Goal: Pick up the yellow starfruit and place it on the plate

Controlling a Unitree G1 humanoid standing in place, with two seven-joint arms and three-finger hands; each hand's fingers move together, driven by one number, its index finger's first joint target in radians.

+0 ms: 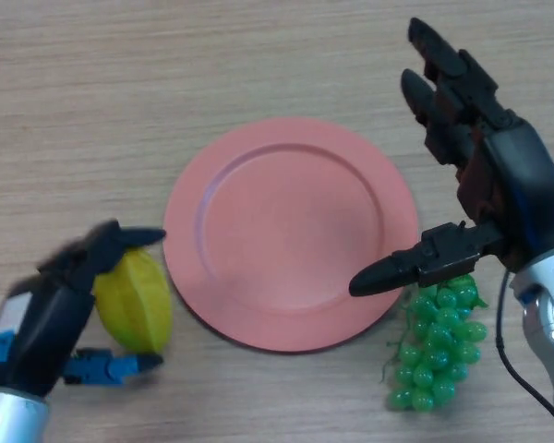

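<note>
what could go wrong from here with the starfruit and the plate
The left hand is curled round the yellow starfruit right beside the plate; lifted too low, the fruit could catch the rim and push the plate. The fingers seem to hold only the fruit's far and near ends, so it might slip. The open right hand hangs over the plate's right edge near the green grapes and could crowd the placing.

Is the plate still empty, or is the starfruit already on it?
Empty. The pink plate shows bare surface; the yellow starfruit sits on the table just off its left rim, with the left hand curled around it.
</note>
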